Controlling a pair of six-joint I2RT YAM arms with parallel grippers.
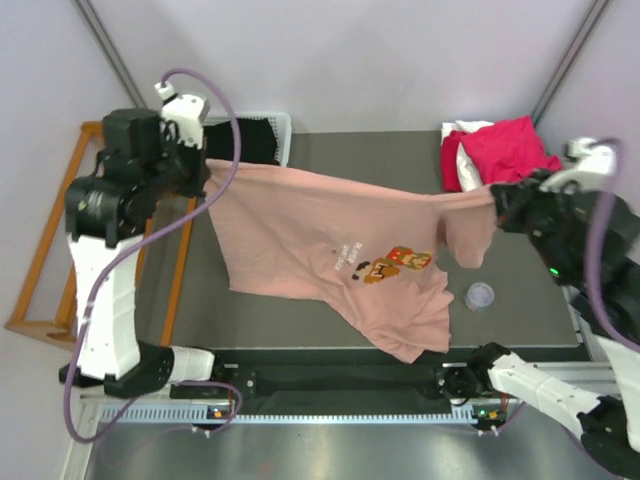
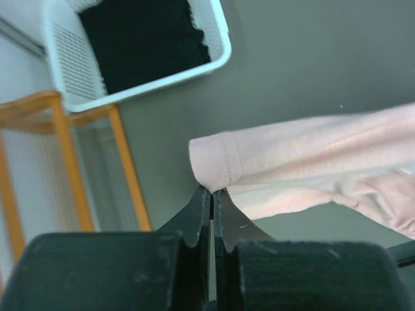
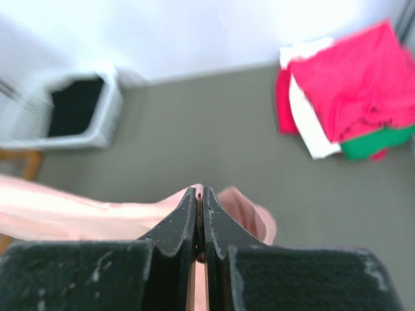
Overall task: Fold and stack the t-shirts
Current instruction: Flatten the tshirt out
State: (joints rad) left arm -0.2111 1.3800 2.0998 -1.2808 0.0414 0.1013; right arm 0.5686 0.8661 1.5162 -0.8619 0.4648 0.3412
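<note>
A dusty-pink t-shirt [image 1: 330, 235] with pixel-art figures on its chest hangs stretched between my two arms above the dark table [image 1: 390, 155]. Its lower part drapes down onto the table near the front edge. My left gripper [image 1: 205, 165] is shut on a corner of the shirt's bottom hem [image 2: 214, 162], seen pinched at the tips of the left gripper [image 2: 212, 192]. My right gripper [image 1: 497, 200] is shut on the shirt's right shoulder, where pink cloth [image 3: 243, 210] bulges round the closed tips of the right gripper [image 3: 200, 192]. A pile of crimson, white and green t-shirts [image 3: 350, 91] lies at the table's far right corner [image 1: 495, 150].
A white basket [image 2: 71, 65] holding black cloth [image 1: 245, 140] stands at the table's far left corner. An orange wooden frame [image 1: 50, 235] stands left of the table. A small clear round lid [image 1: 481, 295] lies on the table near the right front.
</note>
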